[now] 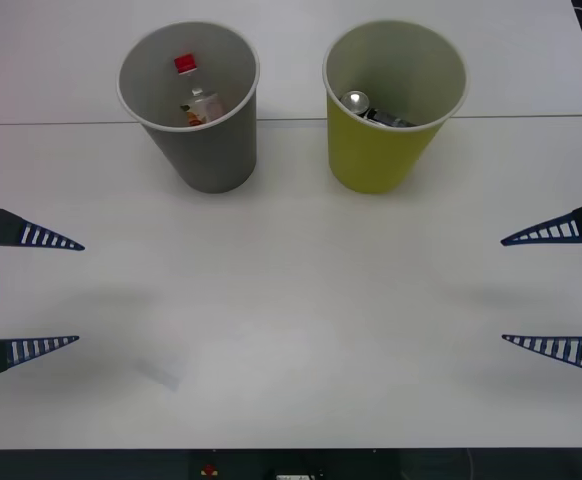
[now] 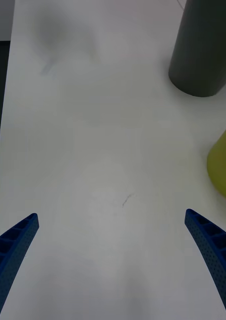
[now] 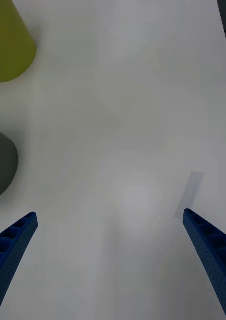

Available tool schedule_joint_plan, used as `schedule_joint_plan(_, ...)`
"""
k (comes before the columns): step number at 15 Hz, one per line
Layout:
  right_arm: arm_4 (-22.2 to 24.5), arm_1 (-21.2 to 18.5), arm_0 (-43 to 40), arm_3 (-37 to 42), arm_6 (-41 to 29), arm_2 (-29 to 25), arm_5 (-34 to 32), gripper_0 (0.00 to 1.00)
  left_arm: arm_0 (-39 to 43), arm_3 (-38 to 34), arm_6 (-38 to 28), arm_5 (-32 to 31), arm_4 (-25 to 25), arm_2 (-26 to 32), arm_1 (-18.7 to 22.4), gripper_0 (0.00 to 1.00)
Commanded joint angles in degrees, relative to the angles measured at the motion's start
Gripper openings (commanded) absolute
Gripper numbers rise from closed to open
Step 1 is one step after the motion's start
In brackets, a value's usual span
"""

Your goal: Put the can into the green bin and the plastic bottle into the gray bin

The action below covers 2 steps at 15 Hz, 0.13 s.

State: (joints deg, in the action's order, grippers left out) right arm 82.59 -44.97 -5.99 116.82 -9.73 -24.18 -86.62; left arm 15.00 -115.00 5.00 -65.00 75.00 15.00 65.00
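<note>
The gray bin [image 1: 207,150] stands at the back left of the table, and the plastic bottle [image 1: 197,100] with its red cap lies inside it. To its right stands the green bin [image 1: 376,150] with the can [image 1: 363,104] inside, its silver end showing. My left gripper [image 1: 79,292] hovers open at the left edge of the table, well in front of the bins. At the right edge my right gripper [image 1: 503,290] is open too. Both hold nothing. The wrist views catch the gray bin [image 2: 202,50] [image 3: 2,165] and the green bin [image 2: 221,165] [image 3: 9,42] from the side.
A seam between two white tabletops [image 1: 291,121] runs behind the bins. A small pale strip of tape [image 3: 188,195] lies on the table near the left gripper. The wide white surface [image 1: 291,300] stretches between the two grippers.
</note>
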Motion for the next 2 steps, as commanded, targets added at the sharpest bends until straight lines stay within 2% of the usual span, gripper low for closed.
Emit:
schedule_joint_plan(1, 0.11, -0.03, 0.02, -0.01, -0.03, 0.01, -0.04, 1.00, 0.00, 0.00, 0.00, 0.00, 0.00, 0.00, 0.00, 1.00)
schedule_joint_plan(2, 0.11, -0.03, 0.02, -0.01, -0.03, 0.01, -0.04, 1.00, 0.00, 0.00, 0.00, 0.00, 0.00, 0.00, 0.00, 1.00)
